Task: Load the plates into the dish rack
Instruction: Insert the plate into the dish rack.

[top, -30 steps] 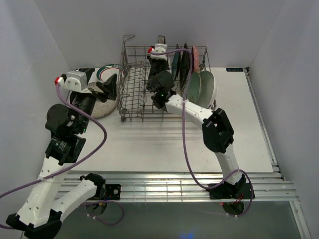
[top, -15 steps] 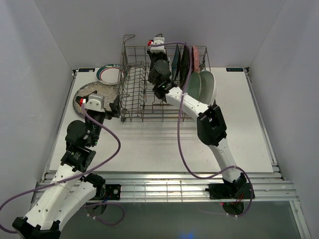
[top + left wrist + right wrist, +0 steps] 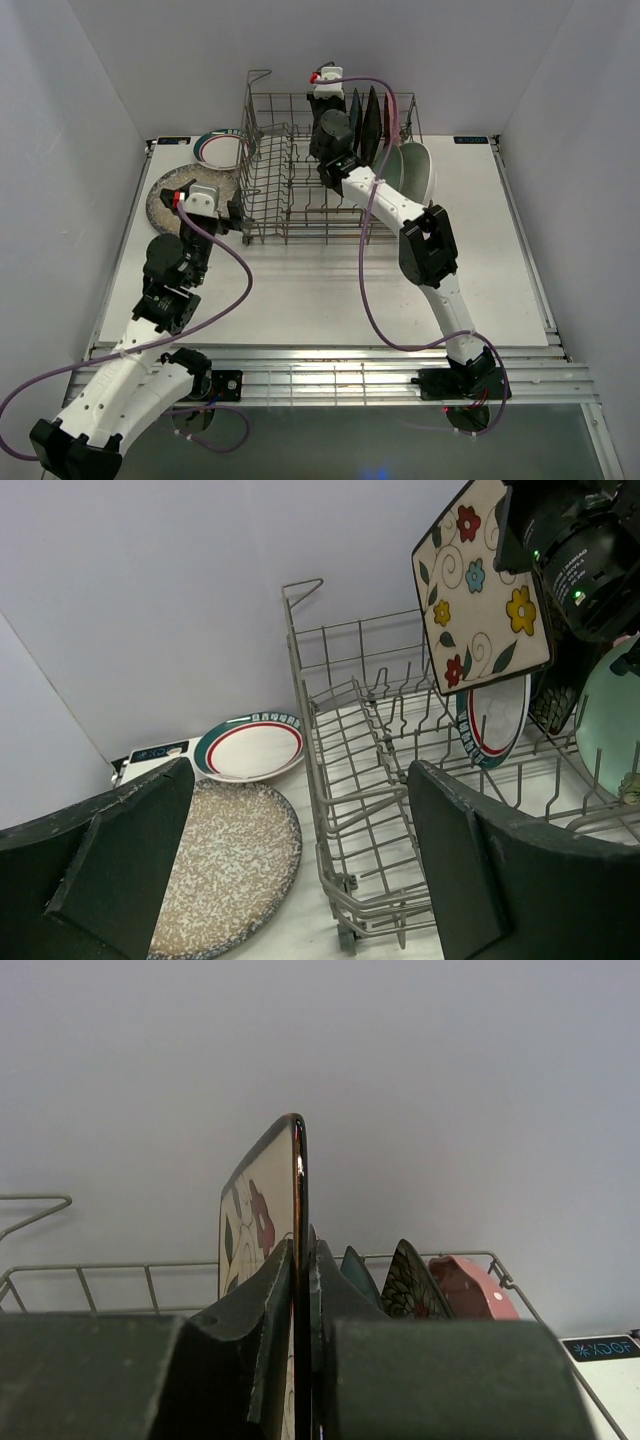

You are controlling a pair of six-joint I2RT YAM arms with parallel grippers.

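Right gripper [image 3: 303, 1260] clamped shut on cream flowered square plate [image 3: 255, 1210], held upright on edge above dish rack [image 3: 345, 780]. One rimmed plate [image 3: 497, 718] stands in rack below it. Left gripper [image 3: 300, 875] wide open, empty, beside rack's left side. Speckled grey plate [image 3: 225, 865] and second rimmed plate [image 3: 250, 748] lie on surface [image 3: 400, 290] left of rack.

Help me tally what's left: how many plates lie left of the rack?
2: the speckled grey plate beside the dish rack, and the green-and-red-rimmed plate behind it. The left arm may hide more.

cream flowered plate [image 3: 480, 590], grey speckled plate [image 3: 225, 865]
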